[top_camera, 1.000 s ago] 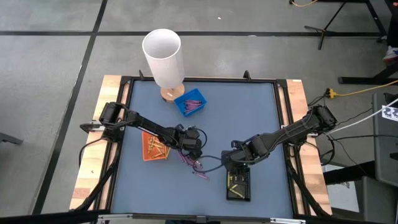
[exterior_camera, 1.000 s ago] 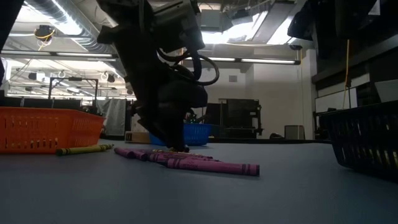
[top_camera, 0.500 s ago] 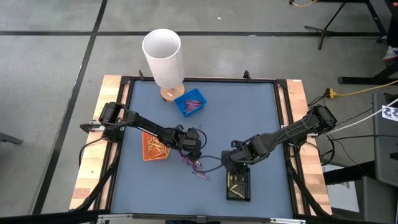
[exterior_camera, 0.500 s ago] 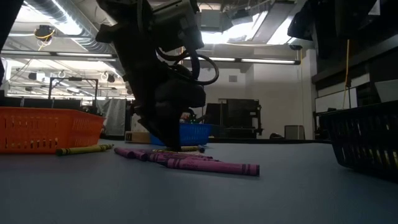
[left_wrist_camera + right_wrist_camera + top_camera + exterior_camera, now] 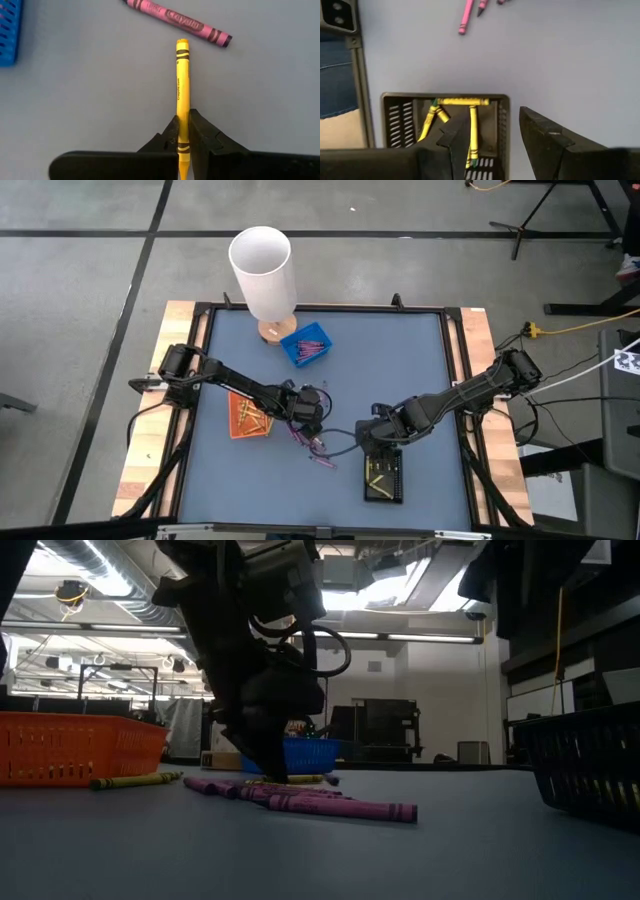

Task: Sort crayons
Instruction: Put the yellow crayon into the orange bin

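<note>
From above, the left gripper (image 5: 309, 412) works among loose purple-pink wax crayons (image 5: 318, 450) beside the orange mesh tray (image 5: 236, 420). Its wrist view shows the fingers (image 5: 202, 137) clamped on a slim yellow paper-wrapped crayon (image 5: 182, 95), seemingly for sorting. The right gripper (image 5: 492, 142) hovers, jaws apart and empty, over the black slatted tray (image 5: 390, 117) of yellow crayons.

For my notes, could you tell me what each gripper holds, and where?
Left gripper pinches a yellow crayon near one end; right gripper holds nothing.

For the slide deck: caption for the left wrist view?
Left pincer shut on a yellow crayon, a pink crayon lying beyond its tip.
</note>
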You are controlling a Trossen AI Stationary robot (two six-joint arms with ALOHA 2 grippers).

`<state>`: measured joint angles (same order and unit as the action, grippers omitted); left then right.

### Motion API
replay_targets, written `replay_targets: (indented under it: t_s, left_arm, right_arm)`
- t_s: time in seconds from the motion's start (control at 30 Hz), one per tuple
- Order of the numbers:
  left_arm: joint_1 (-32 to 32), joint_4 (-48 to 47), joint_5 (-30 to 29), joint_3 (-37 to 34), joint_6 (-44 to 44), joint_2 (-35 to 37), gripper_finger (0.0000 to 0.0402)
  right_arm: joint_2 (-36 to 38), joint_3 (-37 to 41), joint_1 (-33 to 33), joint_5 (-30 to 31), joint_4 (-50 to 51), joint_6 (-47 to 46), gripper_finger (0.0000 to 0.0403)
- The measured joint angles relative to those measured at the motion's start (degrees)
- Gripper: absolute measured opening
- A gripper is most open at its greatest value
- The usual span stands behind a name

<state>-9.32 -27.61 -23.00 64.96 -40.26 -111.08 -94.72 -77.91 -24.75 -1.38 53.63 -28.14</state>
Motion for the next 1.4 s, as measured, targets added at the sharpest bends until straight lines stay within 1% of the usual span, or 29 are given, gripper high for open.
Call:
replay_targets:
  t_s: [0.17, 0.3, 0.4, 0.67, 0.87, 0.93, 1.03, 1.27, 1.4]
  left_arm:
    - [0.1, -0.4, -0.1, -0.1, 1.7, 0.6, 0.0005]
    - [0.1, -1.8, -0.2, -0.4, 3.6, 2.1, 0.0004]
    - [0.1, -2.2, -1.9, -0.4, 4.0, 3.7, 0.0005]
    - [0.1, -9.7, -2.7, -0.2, 5.0, 11.0, 0.0005]
    - [0.0, -15.0, -2.3, -0.1, 4.6, 17.5, 0.0006]
    - [0.0, -17.0, -1.2, -0.1, 4.6, 19.5, 0.0006]
    - [-0.1, -20.1, 1.5, -0.1, 4.6, 22.2, 0.0006]
    - [-2.2, -30.1, 6.7, 0.0, 4.1, 26.5, 0.0006]
    - [-4.3, -36.0, 7.7, 0.0, -0.3, 26.9, 0.0006]
  right_arm:
    - [0.0, 0.0, 0.0, 2.4, 0.0, 0.0, 0.0168]
    - [0.0, 0.0, 0.0, 2.5, -0.2, 0.0, 0.0168]
    - [0.0, 0.0, 0.0, 2.5, -0.8, 0.0, 0.0168]
    - [0.0, 0.0, 0.0, 2.8, -1.7, 0.1, 0.0168]
    - [0.0, 0.0, 0.0, 6.0, -3.0, 0.1, 0.0168]
    - [0.0, 0.0, 0.0, 7.2, -3.3, 0.1, 0.0168]
    - [0.0, 0.0, 0.0, 10.3, -4.4, 0.1, 0.0168]
    - [0.0, 0.0, 0.0, 21.4, -9.3, 0.2, 0.0168]
    - [0.0, 0.0, 0.0, 26.4, -12.0, 0.2, 0.0168]
